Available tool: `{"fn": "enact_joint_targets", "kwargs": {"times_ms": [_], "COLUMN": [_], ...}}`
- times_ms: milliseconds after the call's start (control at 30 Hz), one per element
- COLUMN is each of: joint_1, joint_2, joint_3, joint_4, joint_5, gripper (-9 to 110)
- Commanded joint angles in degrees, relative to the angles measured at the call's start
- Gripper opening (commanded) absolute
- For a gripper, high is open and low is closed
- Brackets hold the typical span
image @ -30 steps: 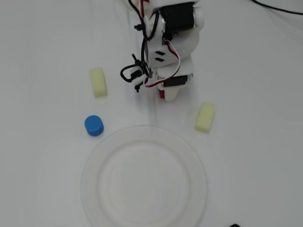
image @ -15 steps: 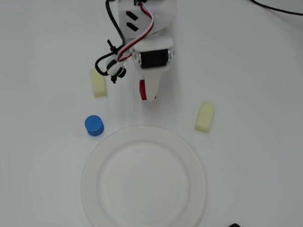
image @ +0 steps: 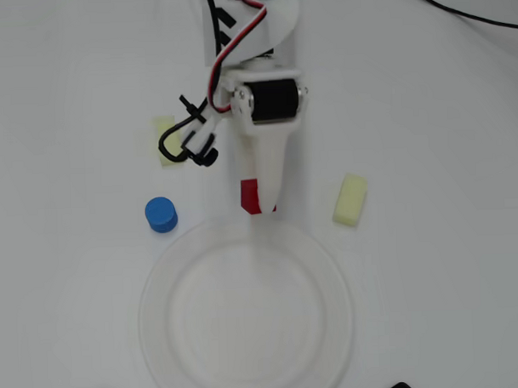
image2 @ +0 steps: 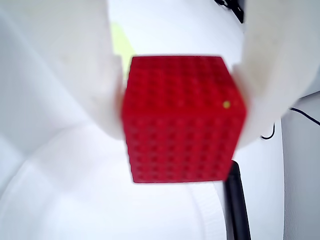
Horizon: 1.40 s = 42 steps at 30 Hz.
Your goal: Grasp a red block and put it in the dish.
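My gripper (image: 261, 202) is shut on the red block (image: 251, 197), a small red cube that shows just past the white fingers in the overhead view. It sits at the top edge of the dish (image: 154, 321), a large round white plate at the bottom centre. In the wrist view the red block (image2: 182, 120) fills the middle, pinched between the two white fingers (image2: 75, 80), with the dish (image2: 60, 200) beneath it. How high the block is held I cannot tell.
A blue cylinder (image: 161, 214) stands left of the gripper, near the dish's rim. One pale yellow block (image: 350, 199) lies to the right, another (image: 165, 139) to the left, partly under black cables (image: 193, 141). A black cable (image: 465, 12) crosses the top right corner.
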Motion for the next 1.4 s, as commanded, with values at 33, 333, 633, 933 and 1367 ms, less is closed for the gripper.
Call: {"fn": "enact_joint_targets", "kwargs": {"times_ms": [33,333,633,933,1367], "joint_1": [-1.05,-1.85,0.35,2.37,2.2], "joint_2": [-8.96,-27.42,-29.18,-22.5,18.11], "joint_3": [-10.55,-24.17,-25.22,-25.22,3.16], "joint_4": [-0.88,-0.62,-0.62,10.72,27.25], "joint_5": [-0.18,-1.23,1.05,3.52,3.78], "gripper": [0,0,6,29,33]}}
